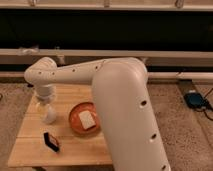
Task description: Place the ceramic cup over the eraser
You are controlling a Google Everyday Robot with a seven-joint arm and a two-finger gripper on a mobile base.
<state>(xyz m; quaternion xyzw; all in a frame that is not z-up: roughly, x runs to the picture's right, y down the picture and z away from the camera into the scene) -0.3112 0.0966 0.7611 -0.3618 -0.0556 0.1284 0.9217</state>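
The small white ceramic cup (49, 117) stands upright on the left part of the wooden table (75, 147). My gripper (45, 109) hangs straight down from the wrist right above the cup, its fingers reaching the cup's top; it looks open, and the cup rests on the table. The black eraser (51, 141) lies flat nearer the front edge, a short way in front of the cup and apart from it. The big white arm covers the right side of the table.
An orange plate (75, 125) with a pale square piece on it sits in the middle of the table, just right of the cup. Carpet floor surrounds the table, and a dark wall with rails runs behind it.
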